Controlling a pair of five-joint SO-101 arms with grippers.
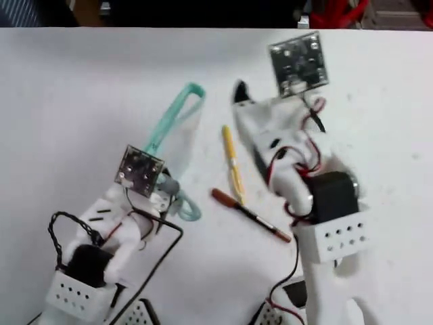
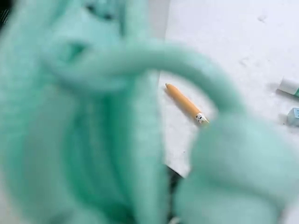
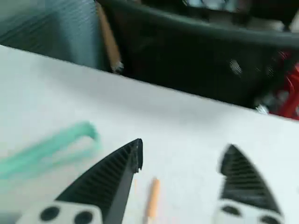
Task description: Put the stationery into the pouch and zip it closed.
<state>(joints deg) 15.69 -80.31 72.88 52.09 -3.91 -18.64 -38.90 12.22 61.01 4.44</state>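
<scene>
The pouch is clear with a teal zip edge and lies slanted on the white table, left of centre. My left gripper is shut on its near end, and teal fabric bulges close up in the left wrist view. A yellow pen lies just right of the pouch, and a brown pen lies nearer the front. My right gripper hovers open above the far end of the yellow pen, holding nothing. Its black fingers stand wide apart, with the pouch's edge off to one side.
The left wrist view shows an orange pen past the pouch, and two small items at the picture's edge, one white and green, one pale blue. The table's far edge borders dark clutter. The right arm's body covers the table's right side.
</scene>
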